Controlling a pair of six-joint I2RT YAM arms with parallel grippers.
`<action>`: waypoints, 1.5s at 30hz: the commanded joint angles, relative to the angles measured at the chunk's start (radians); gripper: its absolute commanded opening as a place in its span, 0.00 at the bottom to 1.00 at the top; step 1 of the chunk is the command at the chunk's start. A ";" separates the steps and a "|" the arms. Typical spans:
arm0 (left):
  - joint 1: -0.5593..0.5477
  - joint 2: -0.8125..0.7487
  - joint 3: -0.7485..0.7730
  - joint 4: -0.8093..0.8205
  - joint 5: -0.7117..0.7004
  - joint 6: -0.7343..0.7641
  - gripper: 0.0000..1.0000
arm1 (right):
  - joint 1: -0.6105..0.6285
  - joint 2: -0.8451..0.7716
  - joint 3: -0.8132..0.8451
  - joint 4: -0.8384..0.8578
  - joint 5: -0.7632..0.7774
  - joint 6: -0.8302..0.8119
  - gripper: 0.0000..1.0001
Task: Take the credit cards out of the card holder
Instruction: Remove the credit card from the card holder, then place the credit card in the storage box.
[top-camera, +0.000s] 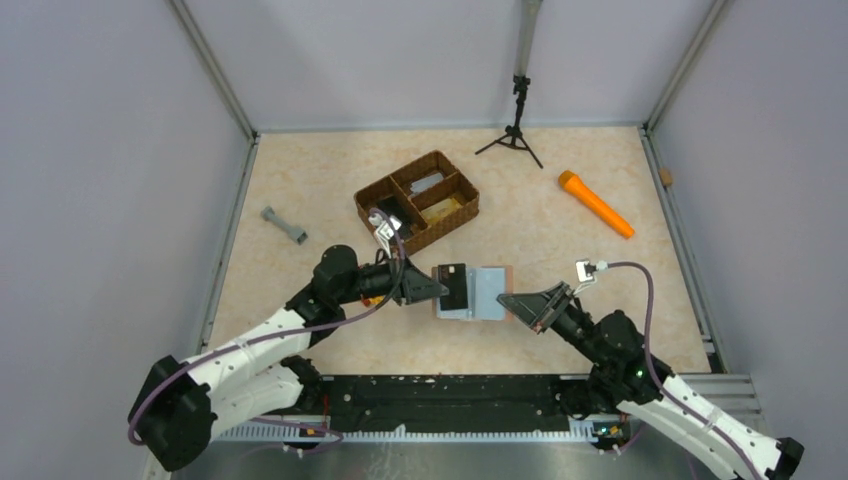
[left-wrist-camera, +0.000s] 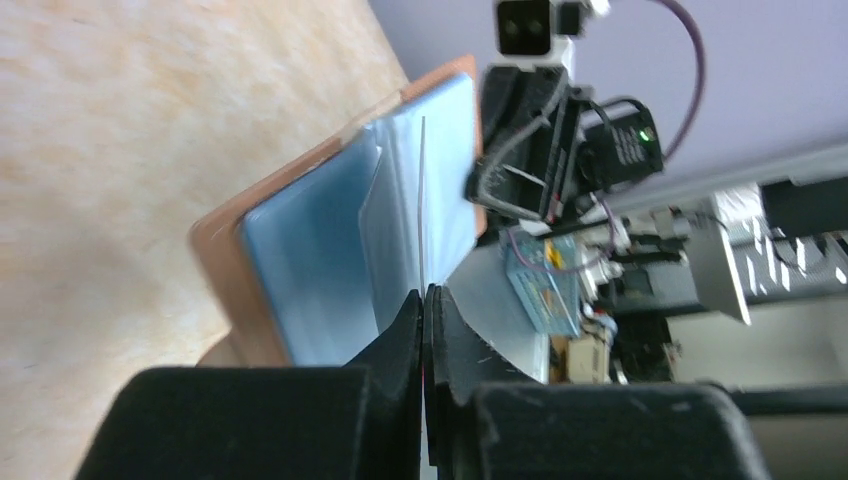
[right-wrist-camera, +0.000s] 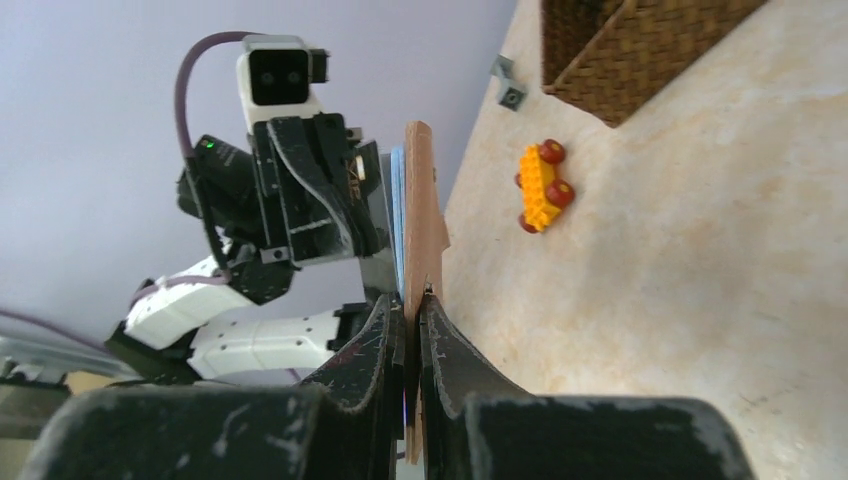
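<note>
Now, holder (top-camera: 487, 290) open just in front of the basket (top-camera: 465, 215), left gripper (top-camera: 443, 290) pinching what looks like a card (top-camera: 452, 287) edge, right gripper (top-camera: 503, 300) clamping the holder's rim: a tight pocket could yank that rim free.

Table (top-camera: 560, 240): beige, marble-patterned top, matte. Behind table: pale lilac-grey back wall (top-camera: 400, 60), plain. Left of table: left wall (top-camera: 90, 200), same colour; right of table: right wall (top-camera: 780, 200) (likewise bare). Metal frame posts (top-camera: 214, 68) rise from table's two far corners. Small black tripod (top-camera: 517, 130) at table's far edge. Light even, shadows soft.
</note>
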 joint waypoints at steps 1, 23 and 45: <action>0.066 -0.086 0.038 -0.237 -0.111 0.131 0.00 | 0.003 -0.071 0.101 -0.201 0.117 -0.067 0.00; 0.329 0.289 0.490 -0.673 -0.489 0.406 0.00 | 0.002 -0.022 0.271 -0.483 0.361 -0.330 0.00; 0.474 0.768 0.798 -0.690 -0.325 0.389 0.00 | 0.002 0.024 0.121 -0.273 0.404 -0.377 0.00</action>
